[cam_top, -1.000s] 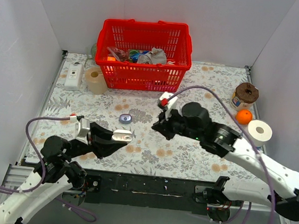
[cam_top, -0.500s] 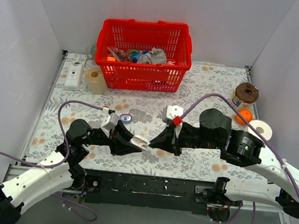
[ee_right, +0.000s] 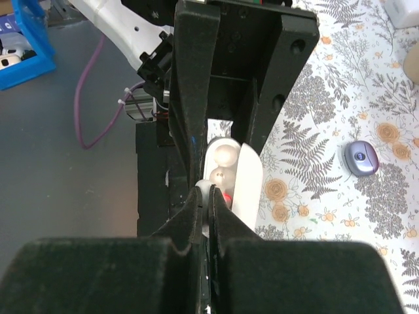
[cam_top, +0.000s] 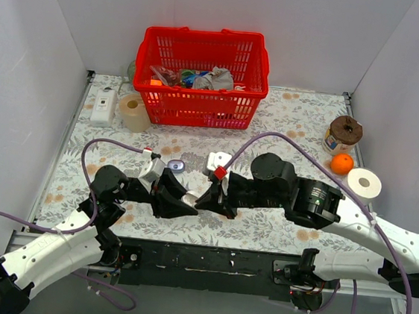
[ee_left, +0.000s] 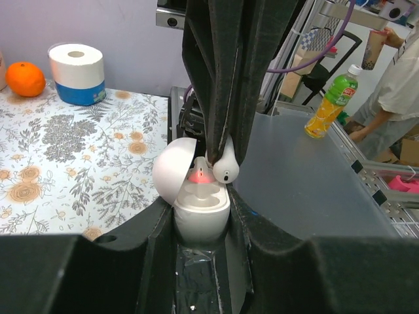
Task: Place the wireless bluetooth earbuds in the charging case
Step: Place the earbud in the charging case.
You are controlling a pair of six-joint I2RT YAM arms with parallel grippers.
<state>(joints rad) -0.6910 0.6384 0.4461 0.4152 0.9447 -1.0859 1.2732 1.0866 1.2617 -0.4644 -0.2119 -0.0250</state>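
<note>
The charging case [ee_left: 200, 212] I see is white and egg-shaped. Its lid [ee_left: 173, 167] is swung open to the left and a red light glows inside. My left gripper [ee_left: 201, 222] is shut on the case body and holds it upright off the table. My right gripper [ee_right: 208, 196] is shut on a white earbud [ee_left: 226, 169]. The bud hangs at the case's right rim, just above the hollows. From the right wrist, the earbud [ee_right: 205, 190] sits beside the open case [ee_right: 222, 163]. From above, both grippers [cam_top: 186, 202] [cam_top: 203, 203] meet near the front edge.
A small lavender-blue pebble-shaped object [cam_top: 176, 166] lies on the floral cloth behind the grippers. A red basket [cam_top: 201, 77] of clutter stands at the back. A paper roll [cam_top: 363, 185], an orange [cam_top: 341, 163] and a jar [cam_top: 344, 134] sit at the right.
My left gripper has swung in from the left front with the case. My right gripper has come up and left until the earbud is at the case mouth.
</note>
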